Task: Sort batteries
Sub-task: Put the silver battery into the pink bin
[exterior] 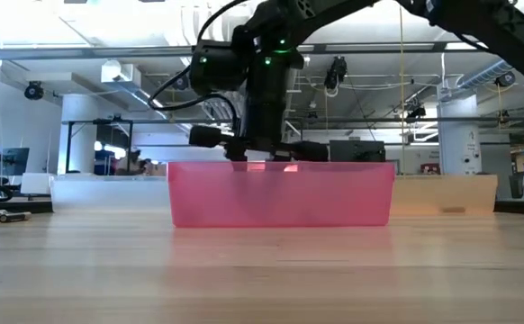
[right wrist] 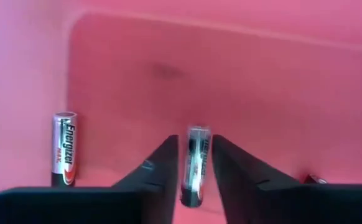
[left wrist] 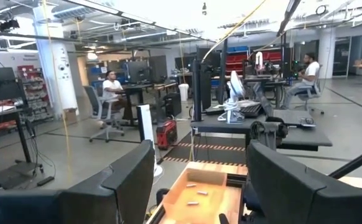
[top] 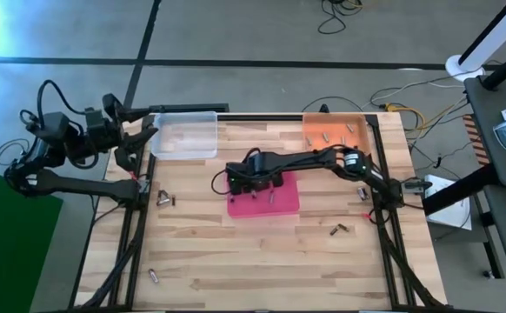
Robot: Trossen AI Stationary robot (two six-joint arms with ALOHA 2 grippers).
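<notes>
From above, you see the right gripper [top: 251,184] reaching down into the pink tray [top: 283,202] at the middle of the table [top: 262,261]. Loose batteries [top: 165,198] lie near the table's left edge, others near its right edge and front left corner. The orange tray [top: 334,129] at the far right corner holds several more. The left gripper [top: 142,137] waits off the far left corner, beside the clear tray [top: 186,136].

In the low view the right arm descends behind the pink tray's wall.

In the left wrist view your left fingers [left wrist: 122,183] stand spread.

In the right wrist view the fingers pinch one AA battery [right wrist: 194,163]; a second Energizer battery [right wrist: 64,148] lies beside it on the tray floor.
</notes>
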